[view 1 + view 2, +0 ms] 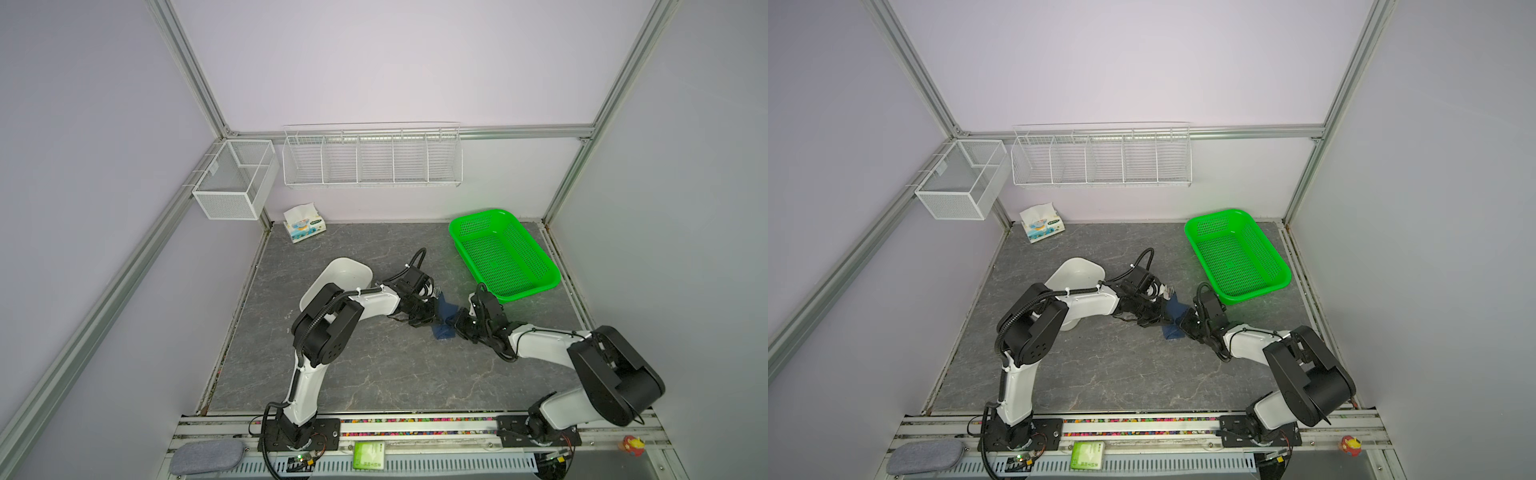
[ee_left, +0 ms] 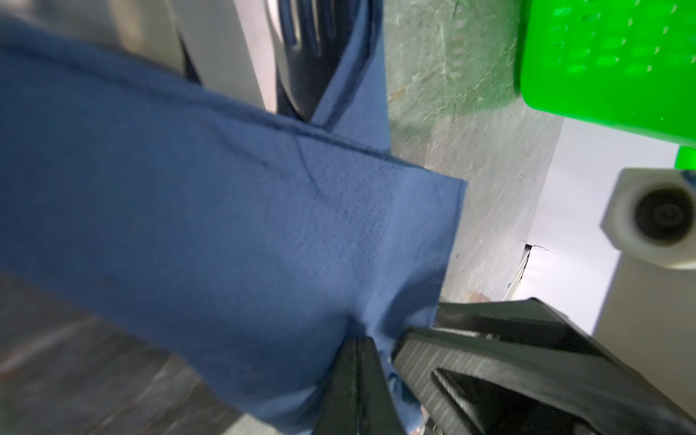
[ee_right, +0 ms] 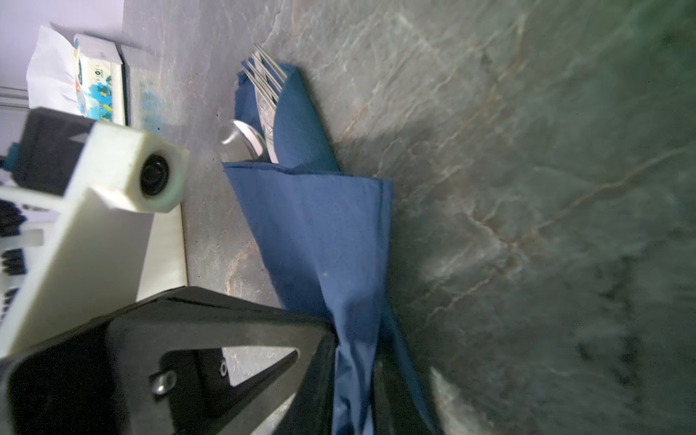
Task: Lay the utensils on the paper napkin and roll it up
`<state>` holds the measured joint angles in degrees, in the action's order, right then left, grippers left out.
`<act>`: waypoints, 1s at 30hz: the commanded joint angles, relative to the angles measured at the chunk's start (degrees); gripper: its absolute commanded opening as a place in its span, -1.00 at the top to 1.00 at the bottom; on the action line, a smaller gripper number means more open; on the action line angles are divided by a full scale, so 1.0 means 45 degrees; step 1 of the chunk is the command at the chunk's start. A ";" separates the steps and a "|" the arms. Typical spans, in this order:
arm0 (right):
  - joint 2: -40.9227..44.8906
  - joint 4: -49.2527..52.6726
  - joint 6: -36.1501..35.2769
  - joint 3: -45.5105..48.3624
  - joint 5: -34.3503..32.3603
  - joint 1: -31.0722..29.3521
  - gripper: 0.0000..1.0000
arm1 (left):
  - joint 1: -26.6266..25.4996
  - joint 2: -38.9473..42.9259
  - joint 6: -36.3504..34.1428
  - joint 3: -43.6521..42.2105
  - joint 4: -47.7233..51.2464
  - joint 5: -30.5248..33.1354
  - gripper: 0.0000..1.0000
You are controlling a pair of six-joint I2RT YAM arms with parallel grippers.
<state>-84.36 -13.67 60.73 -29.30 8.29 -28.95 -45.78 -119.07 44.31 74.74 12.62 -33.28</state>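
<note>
The paper napkin (image 1: 448, 311) (image 1: 1177, 311) is dark blue and lies mid-table, wrapped loosely round the utensils. Fork tines (image 1: 436, 293) (image 3: 263, 75) and a spoon bowl (image 3: 241, 139) stick out of its far end, and a knife blade shows between them. My left gripper (image 1: 432, 318) (image 2: 357, 341) is at the napkin's left side, shut on a pinch of its edge (image 2: 263, 226). My right gripper (image 1: 457, 324) (image 3: 354, 350) is at the near right end. Its jaws stand slightly apart, with a bunched fold of napkin (image 3: 324, 233) between them.
A green perforated basket (image 1: 482, 214) (image 2: 602, 56) stands at the back right, close to the right arm. A white tub (image 1: 332, 264) sits behind the left arm. A tissue pack (image 1: 303, 224) (image 3: 98, 75) lies by the back wall under the wire racks (image 1: 372, 158). A grey pad (image 1: 205, 457) lies on the front rail.
</note>
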 commanded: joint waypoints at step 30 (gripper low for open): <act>-0.1449 0.0183 -0.1063 -0.1360 0.1123 0.1316 0.72 | -0.0081 -0.0324 -0.0248 0.0091 0.0432 0.0207 0.91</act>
<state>-92.31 -13.47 56.60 -35.68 14.26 -23.29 -45.78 -119.07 44.27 74.76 12.60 -33.34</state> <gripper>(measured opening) 0.159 0.048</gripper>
